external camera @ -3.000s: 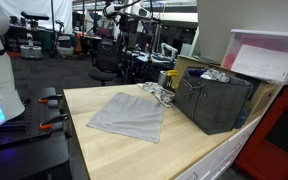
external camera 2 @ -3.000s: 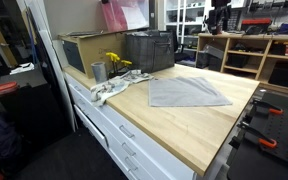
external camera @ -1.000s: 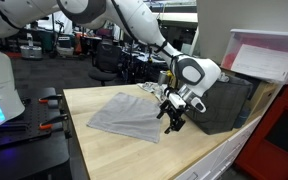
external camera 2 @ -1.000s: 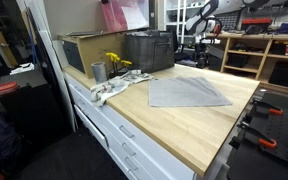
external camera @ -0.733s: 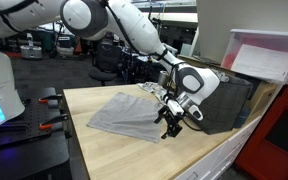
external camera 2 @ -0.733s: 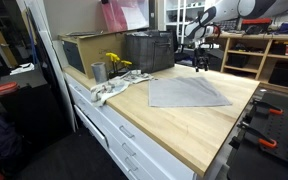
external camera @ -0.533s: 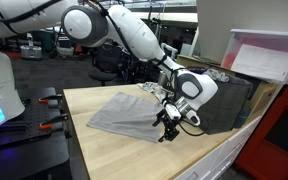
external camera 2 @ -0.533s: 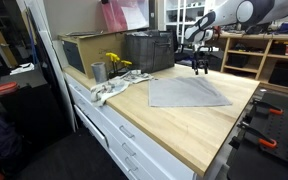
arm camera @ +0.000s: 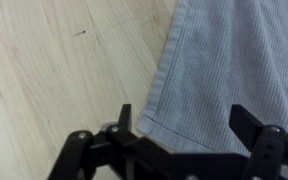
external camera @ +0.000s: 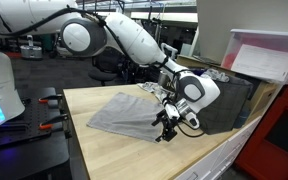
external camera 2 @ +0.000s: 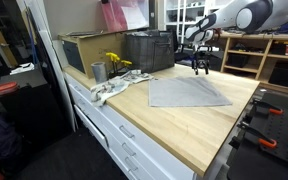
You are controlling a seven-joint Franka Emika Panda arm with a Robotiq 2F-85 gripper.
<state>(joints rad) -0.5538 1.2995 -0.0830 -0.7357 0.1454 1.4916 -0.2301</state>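
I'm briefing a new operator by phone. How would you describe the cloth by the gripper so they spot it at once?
Find the pale wooden worktop with a dark crate on it. The grey cloth lies spread flat mid-table, its edge under the open gripper. Unlike the crumpled white rag, it is smooth and plain grey.

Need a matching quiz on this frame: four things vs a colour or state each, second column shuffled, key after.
1. cloth
2. gripper
3. crate
4. cup

A. open, over the cloth's corner
B. dark, box-shaped
C. grey, spread flat
D. silver, small

Pairs: 1-C, 2-A, 3-B, 4-D
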